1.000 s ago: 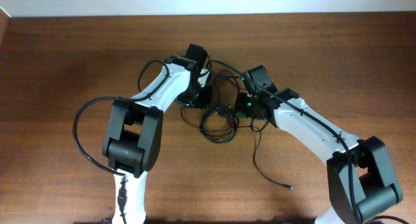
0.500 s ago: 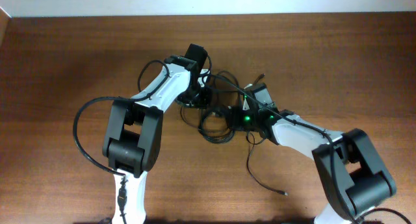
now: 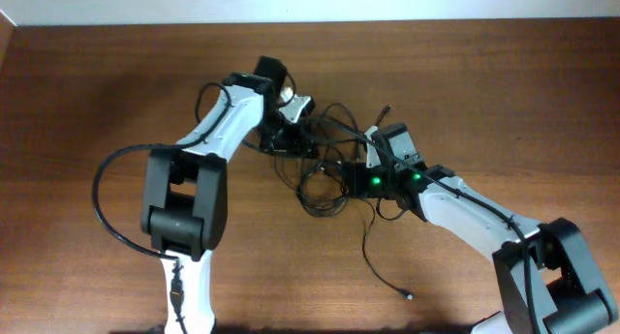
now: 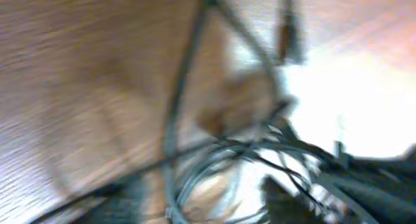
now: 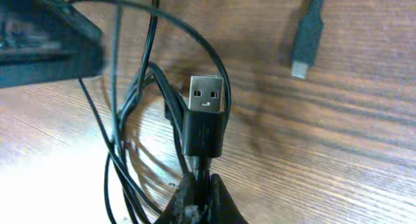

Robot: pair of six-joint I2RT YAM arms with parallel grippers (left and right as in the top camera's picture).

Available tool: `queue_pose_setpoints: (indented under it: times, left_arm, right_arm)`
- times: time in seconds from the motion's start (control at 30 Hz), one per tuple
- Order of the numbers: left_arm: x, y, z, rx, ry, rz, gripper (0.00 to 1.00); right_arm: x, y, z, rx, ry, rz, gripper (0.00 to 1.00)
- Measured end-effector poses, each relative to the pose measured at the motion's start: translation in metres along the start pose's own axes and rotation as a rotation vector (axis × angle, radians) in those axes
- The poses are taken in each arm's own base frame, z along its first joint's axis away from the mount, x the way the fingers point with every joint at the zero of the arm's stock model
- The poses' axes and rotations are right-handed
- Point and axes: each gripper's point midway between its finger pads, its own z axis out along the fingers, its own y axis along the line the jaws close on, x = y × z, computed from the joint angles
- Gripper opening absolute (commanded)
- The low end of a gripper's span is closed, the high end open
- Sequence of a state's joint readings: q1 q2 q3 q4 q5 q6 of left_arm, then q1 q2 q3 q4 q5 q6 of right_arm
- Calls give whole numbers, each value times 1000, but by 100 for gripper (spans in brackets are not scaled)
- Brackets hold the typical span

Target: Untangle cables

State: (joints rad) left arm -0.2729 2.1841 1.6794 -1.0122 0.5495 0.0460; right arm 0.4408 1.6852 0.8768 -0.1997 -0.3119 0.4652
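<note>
The cables [image 3: 325,179] lie as a black tangle of loops at the table's middle. One thin strand trails to a small plug end [image 3: 407,295] at the front. My right gripper [image 3: 343,169] reaches into the tangle from the right. In the right wrist view it [image 5: 198,197] is shut on a cord just behind a USB plug [image 5: 206,117]. My left gripper [image 3: 293,121] is at the tangle's upper left, jaws spread, nothing seen between them. Its wrist view is blurred and shows cable strands [image 4: 172,120] over the wooden table.
Another small plug [image 5: 305,49] lies apart on the wood beyond the held one, also seen overhead [image 3: 387,109]. The left arm's thick black hose [image 3: 108,203] loops out to the left. The wooden table [image 3: 504,92] ends at the wall behind.
My left gripper has opened and risen a little. My right gripper moved a little toward the front and closed on a cord; the front strand shifted left.
</note>
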Motion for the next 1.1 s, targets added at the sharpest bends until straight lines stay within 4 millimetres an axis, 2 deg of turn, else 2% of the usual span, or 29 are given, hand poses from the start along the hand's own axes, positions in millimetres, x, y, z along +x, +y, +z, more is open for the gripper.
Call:
queue_pose_setpoints:
  times: [0.03, 0.07, 0.1, 0.13, 0.17, 0.2, 0.27, 0.37, 0.47, 0.57, 0.6, 0.7, 0.73, 0.77, 0.8, 0.83, 1.1]
  left_arm:
    - [0, -5, -1, 35, -1, 25, 99]
    - [0, -13, -1, 78, -2, 60, 91]
    - [0, -17, -1, 100, -4, 78, 91]
    - [0, -19, -1, 105, -6, 95, 92]
    - [-2, -16, 0, 86, -11, 98, 93]
    - [-2, -9, 0, 47, -8, 78, 93]
    - [-1, 14, 0, -85, -1, -8, 90]
    - [0, 25, -2, -150, -3, -53, 74]
    - [0, 28, -2, -171, -3, -68, 66]
    - [0, 26, -1, -182, -1, -66, 41]
    - [0, 25, 0, -183, 0, -60, 35]
    - [0, 21, 2, -183, 0, -60, 11]
    - [0, 21, 3, -183, -1, -58, 9]
    - [0, 21, 3, -183, -1, -59, 20]
    - [-1, 22, 3, -186, -1, -60, 29]
    - [-1, 22, 3, -186, -1, -59, 35]
    - [-1, 21, 3, -186, -5, -58, 37]
  right_arm:
    - [2, -1, 0, 3, 7, 1, 4]
    - [2, -1, 0, 3, 7, -1, 5]
    - [2, -1, 0, 4, 7, -1, 13]
    - [2, -1, 0, 4, 7, -3, 27]
    - [2, -1, 0, 5, 8, -2, 37]
    - [3, -2, 0, 6, 10, -5, 51]
    - [3, -2, 0, 6, 12, -11, 54]
    - [4, -2, 0, 8, 17, -10, 54]
    - [7, -5, 3, 15, 28, -5, 45]
    - [10, -7, 4, 25, 41, 4, 31]
    - [10, -8, 4, 26, 42, 5, 27]
    - [10, -8, 4, 28, 40, 5, 10]
    - [10, -8, 4, 28, 40, 9, 8]
    - [10, -8, 4, 29, 40, 9, 13]
    - [10, -9, 5, 30, 41, 11, 27]
    - [11, -10, 6, 36, 44, 13, 31]
    - [20, -20, 19, 62, 77, 66, 26]
